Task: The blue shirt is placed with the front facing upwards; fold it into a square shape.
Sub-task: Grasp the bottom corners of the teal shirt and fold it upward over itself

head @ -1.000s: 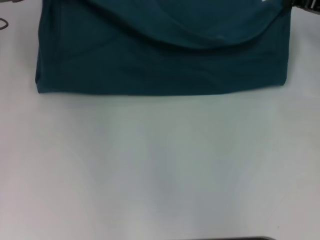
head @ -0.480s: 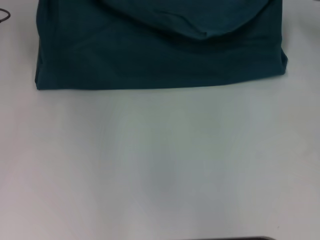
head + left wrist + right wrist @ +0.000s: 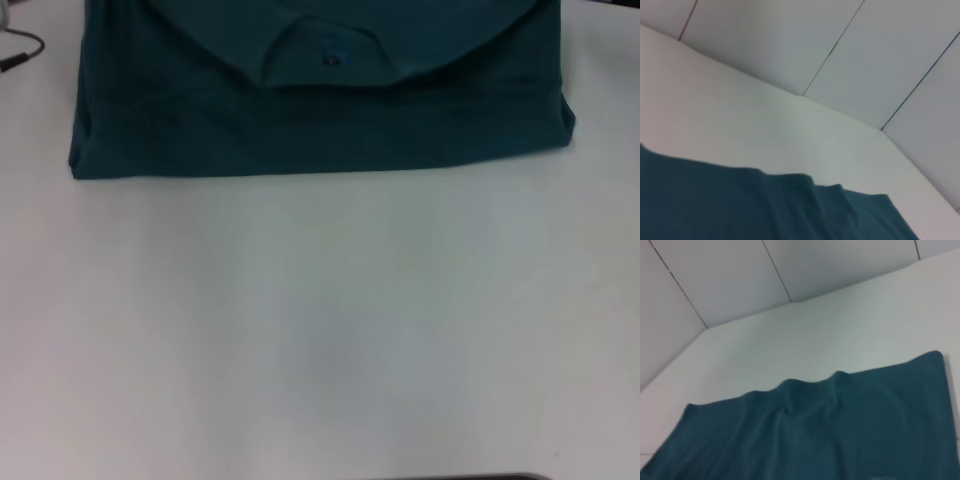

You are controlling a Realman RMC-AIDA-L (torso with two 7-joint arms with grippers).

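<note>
The blue shirt (image 3: pixel 320 120) lies folded at the far side of the white table (image 3: pixel 320 330), its straight near edge running left to right. An upper layer hangs in a curve over it, with the round collar and a small dark label (image 3: pixel 332 58) showing. The shirt also shows in the left wrist view (image 3: pixel 765 205) and in the right wrist view (image 3: pixel 815 430) as flat teal cloth with a rippled edge. Neither gripper is in view in any frame.
A dark cable (image 3: pixel 20 52) hangs from the left arm at the far left corner of the view. The white table surface stretches from the shirt's near edge to a dark strip (image 3: pixel 470 477) at the front. Tiled wall (image 3: pixel 840 40) stands behind the table.
The upper layer of the shirt has moved farther back, and the collar with its label has come into view. A dark gripper part at the top right a second ago has left the view.
</note>
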